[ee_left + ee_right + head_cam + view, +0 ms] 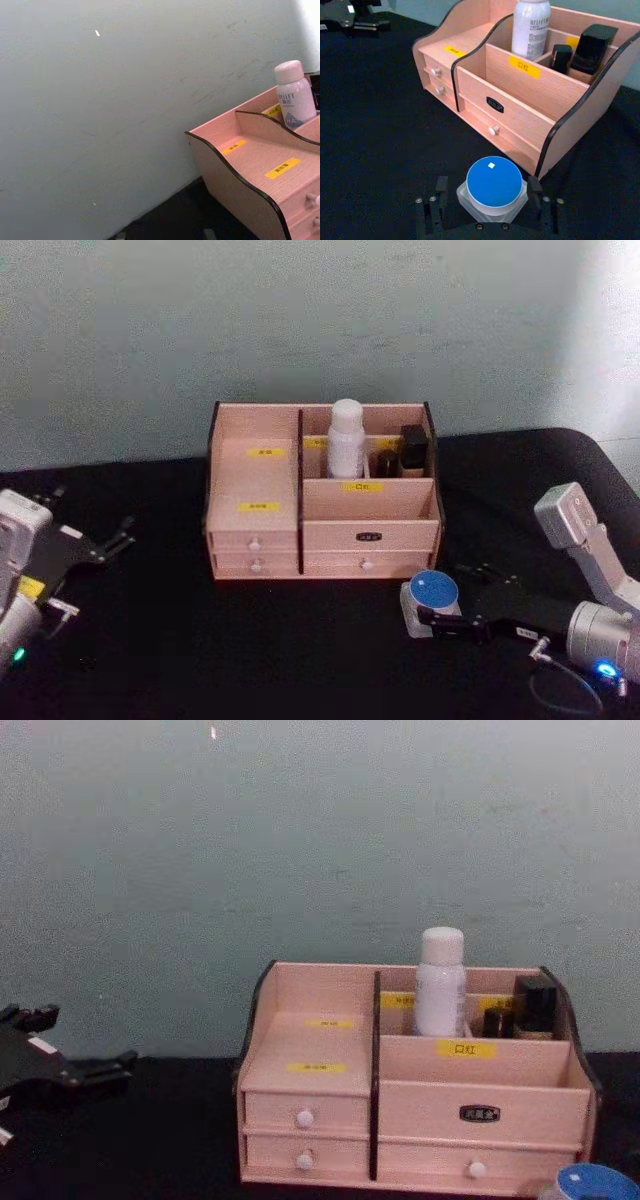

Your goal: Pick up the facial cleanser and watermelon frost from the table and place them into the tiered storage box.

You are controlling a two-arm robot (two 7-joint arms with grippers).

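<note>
The tiered storage box (250, 480) (520, 105) (470, 1095) (235, 185) stands at the back middle of the black table. A white bottle, the facial cleanser (345, 440) (530, 27) (441, 982) (295, 97), stands upright in a rear compartment. In front of the box's right corner a clear jar with a blue lid, the watermelon frost (433, 592) (494, 182) (595, 1185), rests on the table. My right gripper (445, 602) (488, 184) straddles it, open, a finger on each side. My left gripper (118, 535) (75, 1040) is parked open at the far left.
Two small dark bottles (413, 448) (592, 45) share the box's rear right compartments beside the cleanser. The front right compartment (505, 75) holds nothing. A pale wall rises right behind the box. Black tablecloth (200, 640) spreads left of and in front of the box.
</note>
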